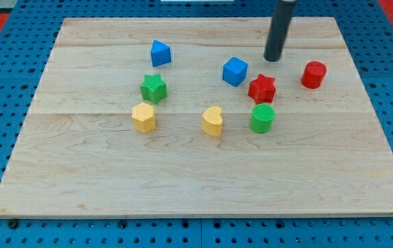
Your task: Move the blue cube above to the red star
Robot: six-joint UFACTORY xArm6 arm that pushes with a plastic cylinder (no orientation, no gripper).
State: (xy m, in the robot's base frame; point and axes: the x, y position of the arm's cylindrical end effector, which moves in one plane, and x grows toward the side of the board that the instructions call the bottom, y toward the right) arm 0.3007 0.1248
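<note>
While my tip [273, 59] rests on the wooden table [183, 172] toward its far right, the blue cube [234, 71] sits just left of it and slightly nearer, apart from it. The red star [262, 88] lies just right of the cube and a little nearer, almost touching it. A red cylinder [314, 74] stands farther right. A green cylinder [263, 118] sits just near of the star, a yellow heart [213, 120] to its left. No pincer shows; the arm ends in a plain rod.
</note>
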